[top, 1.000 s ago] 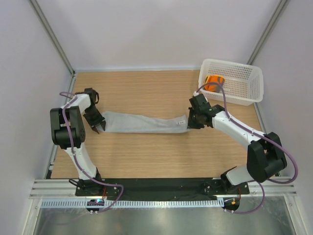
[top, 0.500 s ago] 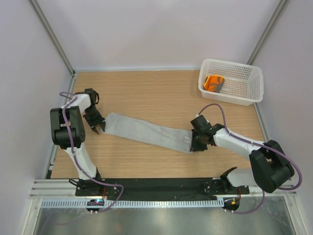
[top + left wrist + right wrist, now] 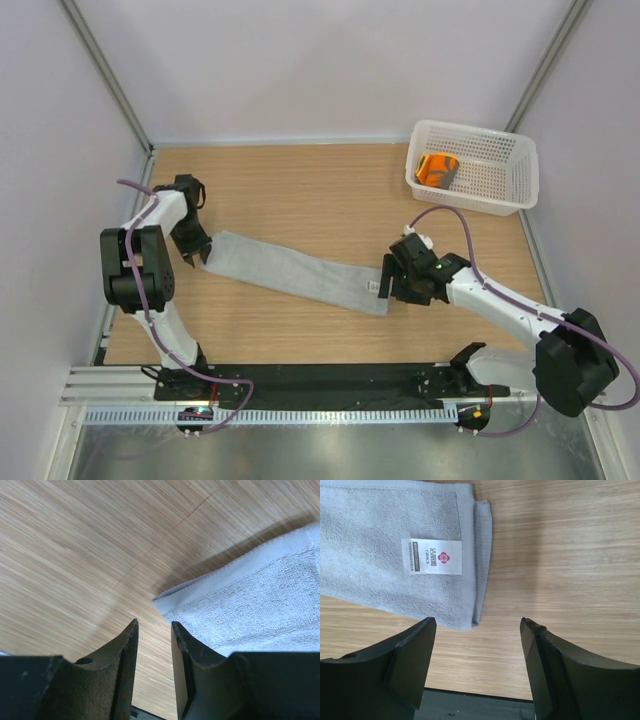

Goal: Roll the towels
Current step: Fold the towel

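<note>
Layout looks done, I reckon, rolling not started: grey towel point(image 3: 295, 272) lies flat as a long strip. Right gripper point(image 3: 477, 621) is spread wide and empty, with the tag point(image 3: 431, 556) end just off its tips. Left gripper point(image 3: 153, 625) shows a narrow gap, also empty, opposite corner just ahead. Orange towel point(image 3: 437, 168) sits in the basket point(image 3: 500, 180) beyond the tag end. Next I need one end pinched and turned over.

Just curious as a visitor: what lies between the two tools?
The light-grey towel, a long strip, lies there, its ends by the left tool and the right tool. The top view shows it.
</note>
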